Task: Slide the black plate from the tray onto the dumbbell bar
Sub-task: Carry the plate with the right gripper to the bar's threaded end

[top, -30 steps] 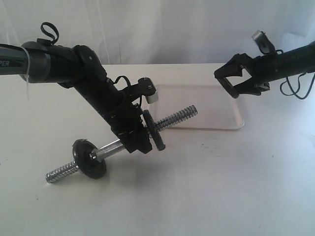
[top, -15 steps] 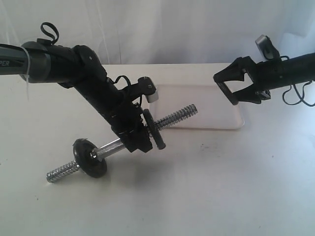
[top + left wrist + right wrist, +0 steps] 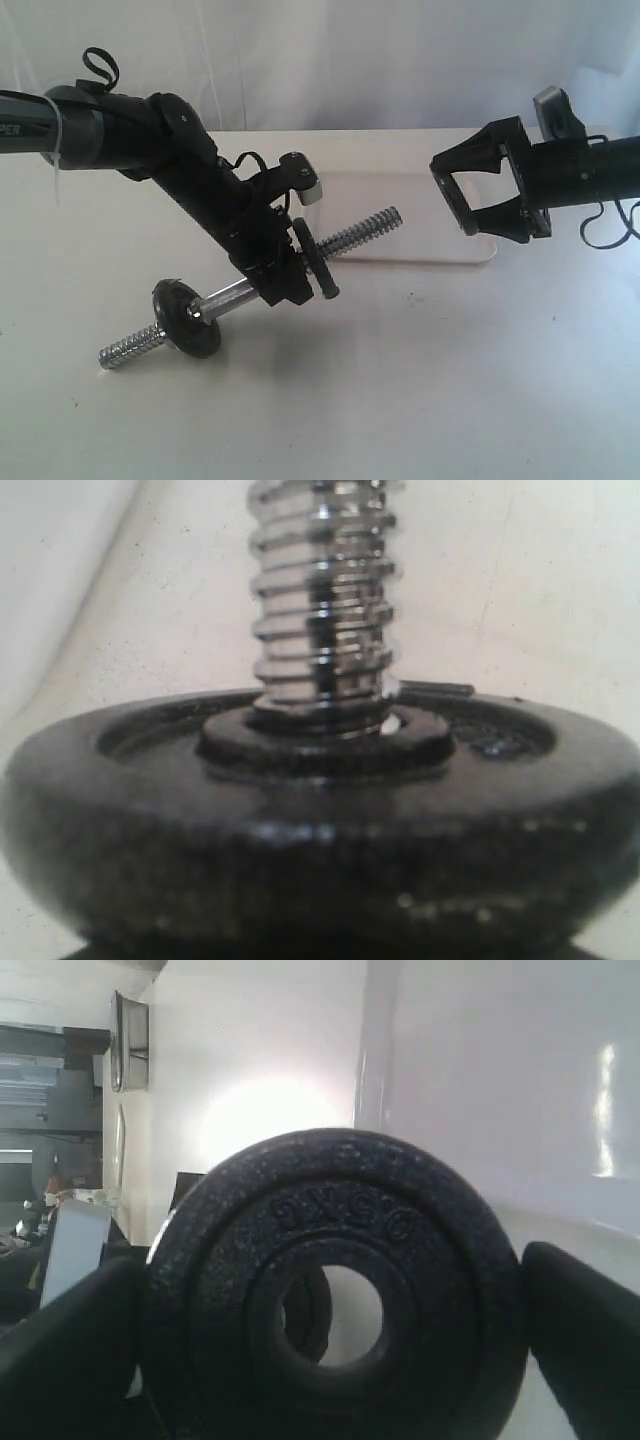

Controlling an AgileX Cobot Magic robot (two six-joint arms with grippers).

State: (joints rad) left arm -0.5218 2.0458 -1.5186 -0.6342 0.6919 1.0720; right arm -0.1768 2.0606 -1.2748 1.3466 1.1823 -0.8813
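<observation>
The dumbbell bar (image 3: 358, 233) is held tilted above the table, with my left gripper (image 3: 283, 283) shut on its smooth middle. One black disc (image 3: 314, 262) sits on the bar right beside the gripper, and another (image 3: 185, 318) sits near the lower threaded end. The left wrist view shows that near disc (image 3: 320, 830) with the threaded end (image 3: 322, 610) rising out of it. My right gripper (image 3: 450, 195) hovers over the tray (image 3: 410, 215), shut on the black plate (image 3: 330, 1290), which is edge-on in the exterior view. Its centre hole (image 3: 345, 1315) faces the camera between the fingers (image 3: 585, 1335).
The white table (image 3: 400, 400) lies under both arms. A white wall or curtain stands behind it. A small white block (image 3: 309, 196) on the left wrist sticks out near the tray's left end.
My right gripper has shifted right and slightly down and turned, still holding the plate. The left gripper and bar have barely moved.
</observation>
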